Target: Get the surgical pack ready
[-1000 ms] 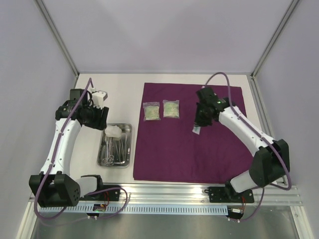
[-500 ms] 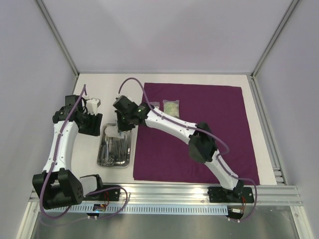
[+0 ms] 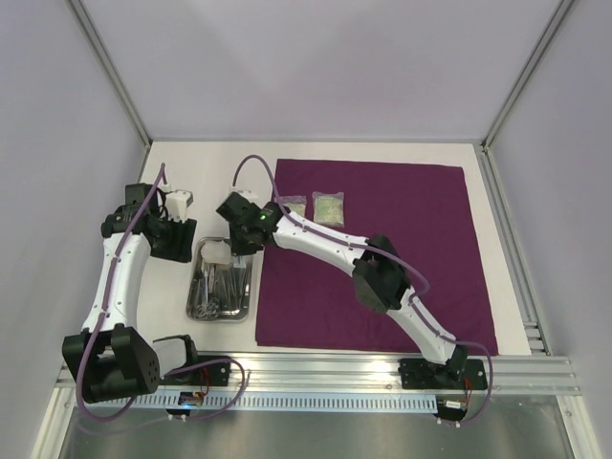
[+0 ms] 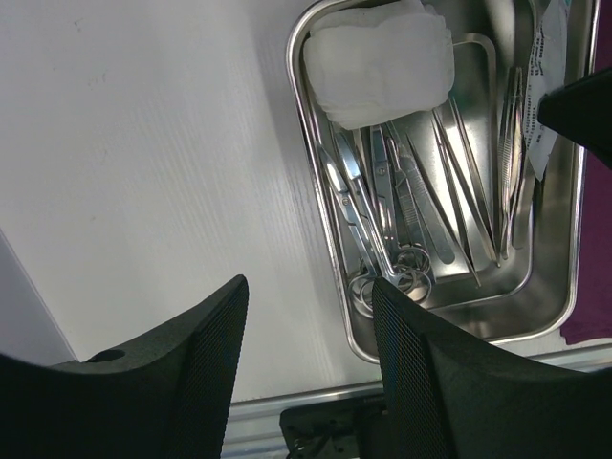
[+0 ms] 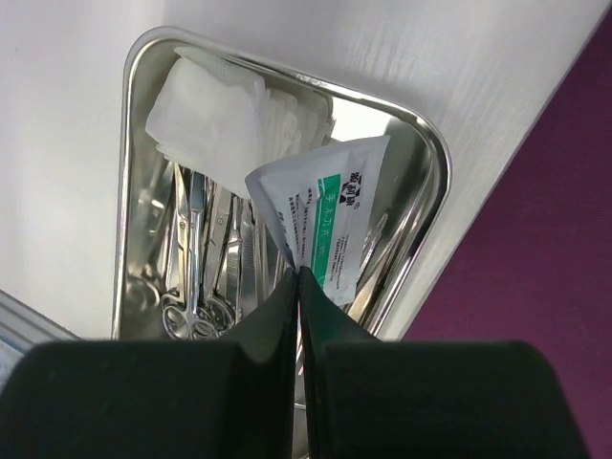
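The purple sheet [image 3: 402,277] lies flat on the table. Left of it stands the steel tray [image 3: 191,298] with scissors [image 4: 375,222], tweezers [image 4: 461,196] and a white gauze pad [image 4: 382,59] in it. My right gripper [image 5: 296,273] reaches across the sheet and hangs over the tray's far end [image 5: 438,158], shut on a white packet with a green stripe [image 5: 327,212]. The packet's lower end dips into the tray. My left gripper [image 4: 308,287] stands open and holds nothing, over the bare table left of the tray. A clear packet [image 3: 329,207] lies on the sheet's far part; another [image 3: 295,200] is partly hidden by the right arm.
The right arm [image 3: 325,244] stretches diagonally over the sheet. White walls and metal posts close the table on three sides. An aluminium rail [image 3: 316,368] runs along the near edge.
My right arm has swung from the sheet's right side across to the tray, carrying the packet. The left gripper has moved only a little.
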Controlling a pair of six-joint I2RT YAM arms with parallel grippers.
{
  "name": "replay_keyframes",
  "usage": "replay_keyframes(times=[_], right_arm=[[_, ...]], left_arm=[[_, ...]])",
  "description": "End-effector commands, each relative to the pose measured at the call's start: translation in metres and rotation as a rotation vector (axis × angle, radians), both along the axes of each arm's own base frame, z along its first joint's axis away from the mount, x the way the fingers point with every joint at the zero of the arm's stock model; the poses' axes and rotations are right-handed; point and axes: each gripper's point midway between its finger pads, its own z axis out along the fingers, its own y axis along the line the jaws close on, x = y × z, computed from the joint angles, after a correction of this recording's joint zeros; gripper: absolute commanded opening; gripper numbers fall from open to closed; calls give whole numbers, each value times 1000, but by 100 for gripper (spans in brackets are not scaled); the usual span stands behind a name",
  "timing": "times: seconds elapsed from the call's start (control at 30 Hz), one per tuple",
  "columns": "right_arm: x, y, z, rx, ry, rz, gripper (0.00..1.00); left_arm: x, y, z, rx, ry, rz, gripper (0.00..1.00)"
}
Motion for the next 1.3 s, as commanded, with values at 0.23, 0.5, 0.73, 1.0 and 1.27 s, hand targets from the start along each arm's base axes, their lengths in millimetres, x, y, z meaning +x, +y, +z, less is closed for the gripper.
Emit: replay_keyframes(times=[0.23,0.5,0.73,1.0,1.27], right_arm=[[16,-4,-29,-71,-26,-89,0],[10,1,-44,-58,34,-120,7],[14,14,-25,16,10,-100,28],[25,24,41,134,-111,-30,31],[71,-54,76,111,-214,-118,40]], left_arm=[[1,-1,4,-10,-21,-13,64],[2,-1,4,-7,-22,-18,64],[4,-3,4,-18,-17,-18,64],[6,-6,6,-39,-11,-20,64],[6,-8,11,-46,-30,-34,64]])
